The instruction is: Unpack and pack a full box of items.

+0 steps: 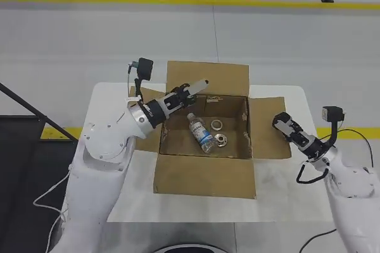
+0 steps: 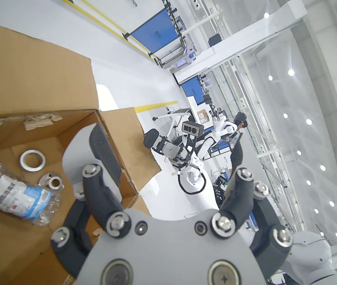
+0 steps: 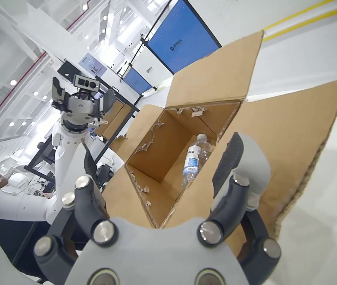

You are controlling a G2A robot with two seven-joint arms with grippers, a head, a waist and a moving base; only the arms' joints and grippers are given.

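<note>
In the middle of the top view, the box (image 1: pixel 202 178) stands on the table (image 1: pixel 107 101) with its flaps folded out, so you can count the opening as done. On its floor you have just three things: a bottle (image 1: pixel 201 132) lying on its side near the centre, a ring (image 1: pixel 216 124) just right of the bottle's upper half, and a flanged metal piece (image 1: pixel 222 139) just below the ring. None of them is lifted and nothing lies on the table around the box, so by my reckoning the box is far from full and the lifting out of these three, and any packing after it, is what remains for you. Your left gripper (image 1: pixel 199 86) hangs over the box's upper left corner, lying nearly level with its tips toward the upper right, jaws spread wide and empty. Your right gripper (image 1: pixel 282 121) sits over the right-hand flap at the frame's right, angled toward the box, also spread wide and holding nothing.
</note>
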